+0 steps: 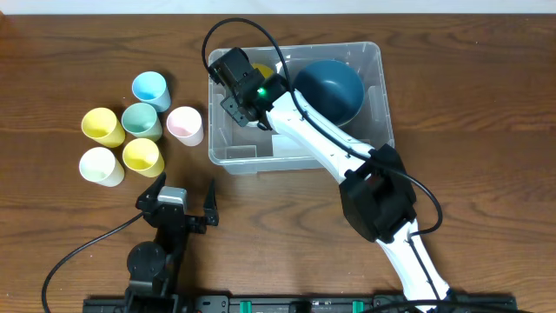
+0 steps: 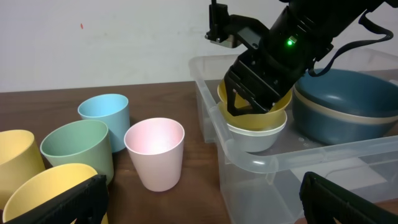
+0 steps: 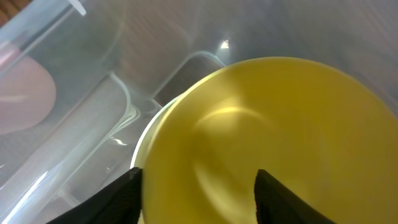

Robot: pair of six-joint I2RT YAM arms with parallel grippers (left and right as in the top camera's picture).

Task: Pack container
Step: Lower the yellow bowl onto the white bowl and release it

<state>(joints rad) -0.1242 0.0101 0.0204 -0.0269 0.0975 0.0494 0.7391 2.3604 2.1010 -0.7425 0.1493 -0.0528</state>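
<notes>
**A:** Far left, six cups (image 1: 141, 122) bunched on the desk (image 1: 452, 87), with the pink cup (image 1: 184, 124) nearest the container (image 1: 239, 156). What's the left tool (image 1: 187, 181) doing?

**B:** It's spread wide, as wide as it goes, with nothing between the fingers. It sits over bare wood below the cups, touching none of them. In its own camera only the finger ends show, cut off by the bottom edge, and so are the two yellow cups at lower left.

**A:** Moving right, the container?

**B:** It's flat on the desk at centre, just right of the pink cup. In its left end a yellow bowl (image 3: 280, 112) is nested in a white bowl (image 2: 258, 137). A big blue bowl (image 2: 348, 99) fills the right end.

**A:** And the right tool (image 3: 196, 190)?

**B:** It's down inside the container, right over the yellow bowl, with the jaws partly parted. One finger is at the bowl's rim and the other over its hollow. Nothing is pinched between them, though I can't tell whether a finger is touching that rim.

**A:** Trouble spots?

**B:** From overhead the wrist covers its own fingertips and most of the yellow bowl. There's a paler rim under the blue bowl, and I can't make out what it is. The right wrist view is blurry, mostly yellow bowl, with clear walls and a pink smear at left.
</notes>
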